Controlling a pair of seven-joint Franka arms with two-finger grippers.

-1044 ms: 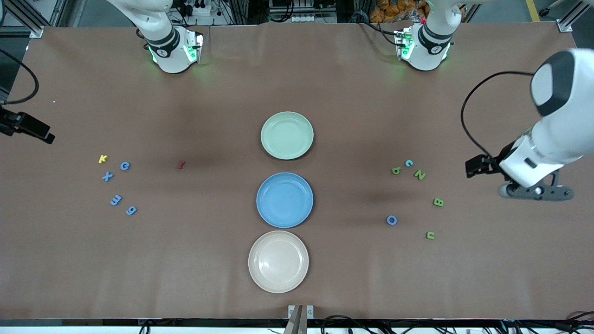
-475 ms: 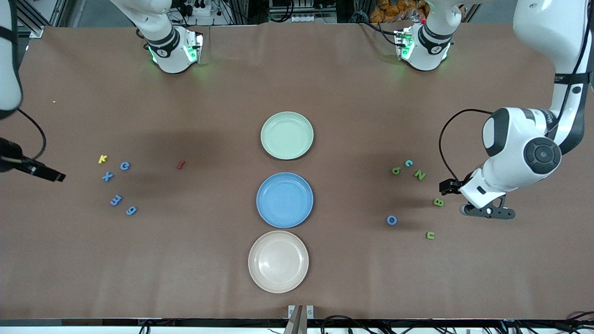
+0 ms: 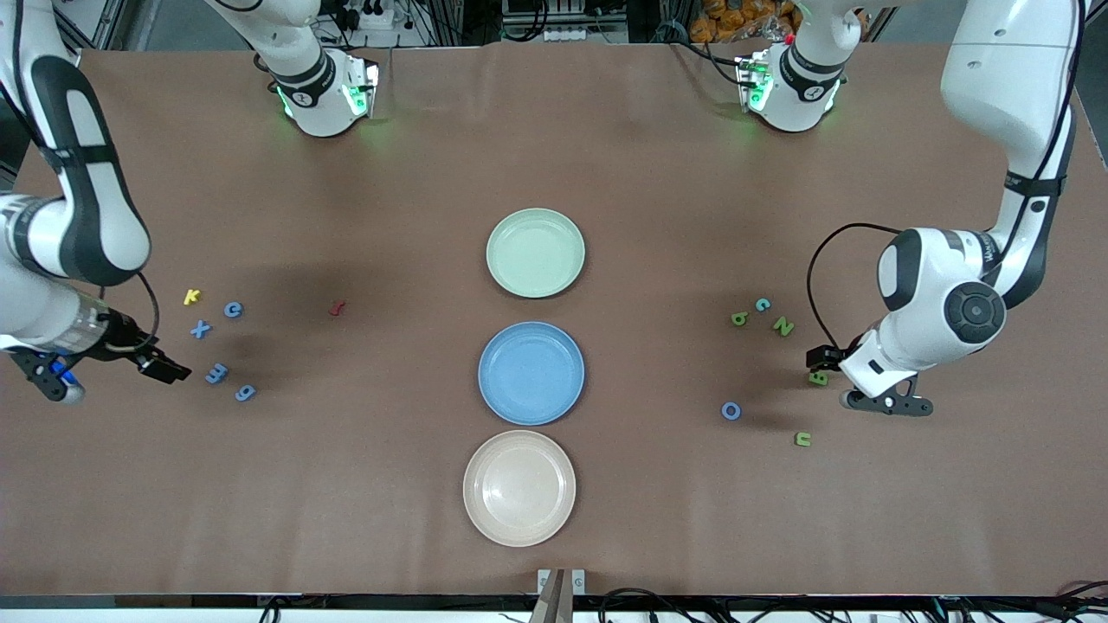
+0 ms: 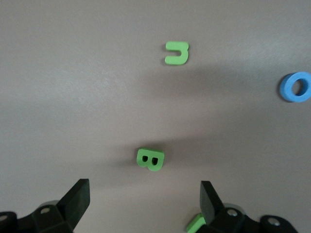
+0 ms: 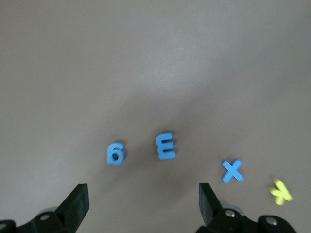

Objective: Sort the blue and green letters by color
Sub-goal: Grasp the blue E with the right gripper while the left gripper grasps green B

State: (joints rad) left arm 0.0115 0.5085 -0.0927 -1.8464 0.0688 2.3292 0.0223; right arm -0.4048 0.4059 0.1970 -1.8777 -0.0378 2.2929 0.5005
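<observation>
Both grippers lower now: left gripper (image 3: 829, 381) over green B (image 4: 149, 159), right gripper (image 3: 108, 363) beside blue E (image 3: 216, 373).

Left arm came in from its base at the table's far edge, upper link upright, elbow bent, forearm angled down toward the table at the left arm's end. Left gripper (image 4: 145, 199) hung low above the tabletop, fingers (image 4: 75, 196) spread wide apart, nothing between them.

Right arm folded likewise at the right arm's end. Right gripper (image 5: 142, 200) low above the tabletop, fingers (image 5: 206, 196) spread wide, empty.
</observation>
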